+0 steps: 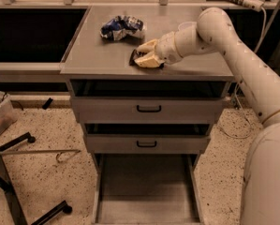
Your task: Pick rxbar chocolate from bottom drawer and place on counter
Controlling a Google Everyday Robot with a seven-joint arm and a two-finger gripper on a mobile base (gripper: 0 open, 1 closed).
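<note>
Reaching in from 3 o'clock, the arm lies low over the surface [92, 55]; its pincer [139, 55] is opening around the rxbar chocolate [132, 57], at 5 o'clock from the foil bag [122, 27].

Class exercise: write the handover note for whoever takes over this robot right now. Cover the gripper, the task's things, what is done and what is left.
Gripper: low at the counter's front edge, below the blue-and-white bag.
Rxbar chocolate: at the gripper's tip on the counter; release unclear.
Bottom drawer: pulled out, floor bare.
Done: bar out of the drawer, brought to the counter.
Left: confirm release, withdraw the arm.
</note>
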